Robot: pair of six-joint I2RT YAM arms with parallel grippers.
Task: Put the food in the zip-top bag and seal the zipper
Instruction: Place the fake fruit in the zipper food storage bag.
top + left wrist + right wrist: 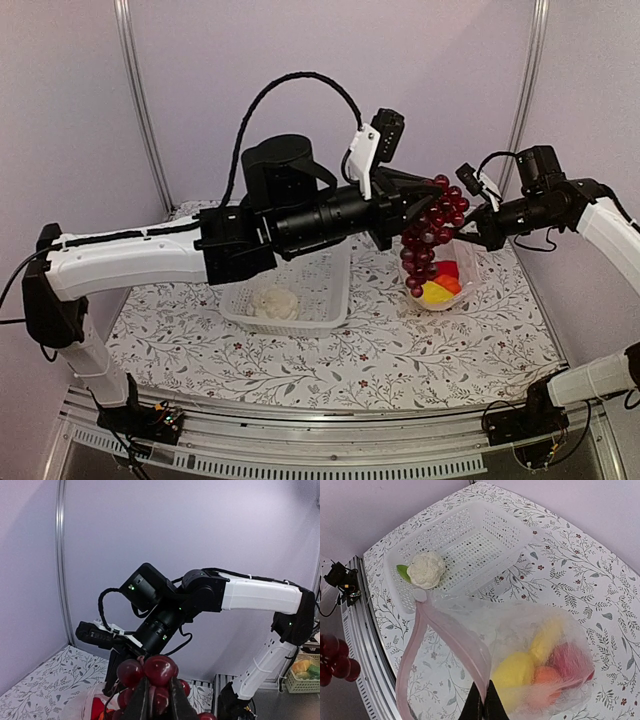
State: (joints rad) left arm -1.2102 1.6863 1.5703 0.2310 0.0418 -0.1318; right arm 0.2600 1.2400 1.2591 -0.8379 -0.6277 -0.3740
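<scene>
My left gripper (418, 207) is shut on a dark purple grape bunch (432, 236), which hangs in the air above the zip-top bag (442, 285). In the left wrist view the fingers (140, 700) pinch the grapes (159, 670). My right gripper (484, 702) is shut on the bag's pinkish zipper (451, 630) and holds the mouth open. Inside the zip-top bag (535, 625) lie yellow pieces (515, 672), an orange one (547, 675) and a red one (570, 660). A white cauliflower (426, 569) rests in the lattice basket (480, 525).
The white basket (330, 290) stands on the floral tablecloth left of the bag, under my left arm. A metal rail (300, 445) runs along the table's near edge. Walls close in behind and at both sides.
</scene>
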